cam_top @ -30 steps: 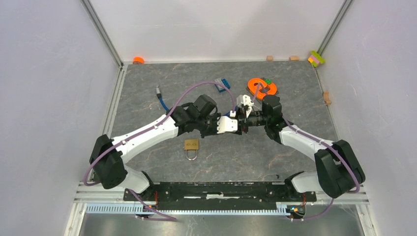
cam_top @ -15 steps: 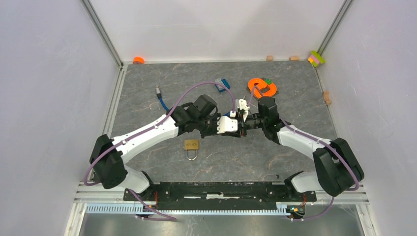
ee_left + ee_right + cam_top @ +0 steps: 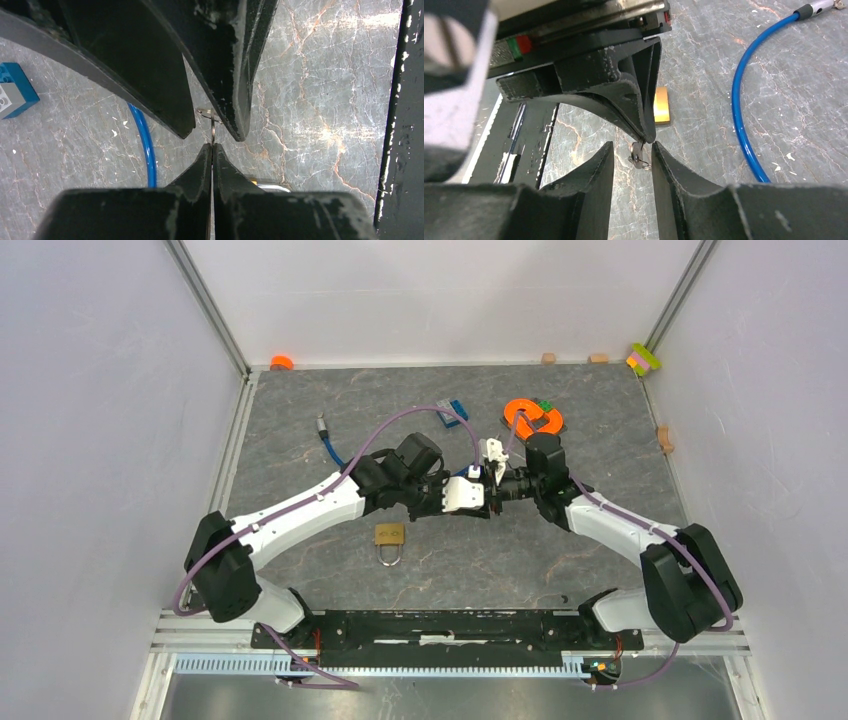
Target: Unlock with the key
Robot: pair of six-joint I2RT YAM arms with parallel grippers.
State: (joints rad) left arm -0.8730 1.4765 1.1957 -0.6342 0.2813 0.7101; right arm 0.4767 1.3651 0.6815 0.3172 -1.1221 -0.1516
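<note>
Right wrist view: the key (image 3: 638, 156) hangs from the pinched-together tips of the left gripper (image 3: 212, 149) — a mid-air handover, by the look of it. The right gripper (image 3: 633, 152) has its fingers apart on either side of the key, not clamped. Likely purpose: a regrip that leaves the blade free for insertion. The brass padlock (image 3: 389, 535) lies flat on the table (image 3: 300, 410) at 8 o'clock from the meeting grippers — well apart, untouched.

Even bright light, soft shadows, wrist views mostly sharp, blurred only nearest the lens
</note>
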